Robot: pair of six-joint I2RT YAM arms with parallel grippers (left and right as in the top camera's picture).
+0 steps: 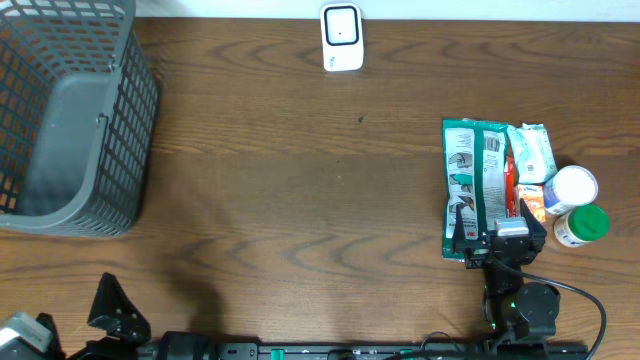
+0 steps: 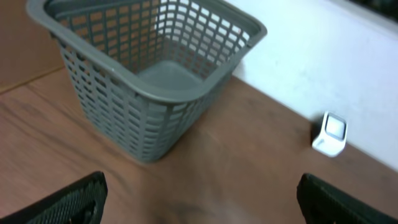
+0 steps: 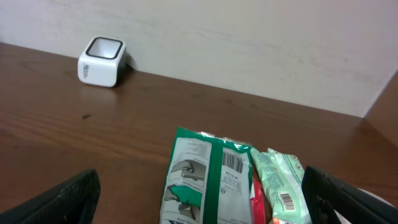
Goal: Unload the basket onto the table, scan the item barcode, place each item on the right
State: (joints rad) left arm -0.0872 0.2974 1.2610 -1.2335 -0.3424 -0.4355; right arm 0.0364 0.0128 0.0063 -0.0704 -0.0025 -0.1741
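Note:
A green-and-white packet point(image 1: 475, 185) lies flat at the table's right, barcode side up point(image 3: 231, 163). Beside it lie a pale green packet point(image 1: 530, 150) with its own barcode point(image 3: 281, 186), a red item point(image 1: 512, 180) and two bottles, one white-capped point(image 1: 573, 188) and one green-capped point(image 1: 584, 224). The white scanner point(image 1: 341, 38) stands at the far edge, also seen in the right wrist view point(image 3: 102, 61) and the left wrist view point(image 2: 329, 134). My right gripper point(image 1: 495, 238) is open at the green packet's near end, holding nothing point(image 3: 199, 190). My left gripper point(image 1: 112, 308) is open and empty at the front left point(image 2: 202, 196).
A grey mesh basket point(image 1: 70, 110) stands at the far left, empty in the left wrist view point(image 2: 155, 68). A white wall runs behind the table's far edge. Bare brown wood lies between the basket, the scanner and the pile of items.

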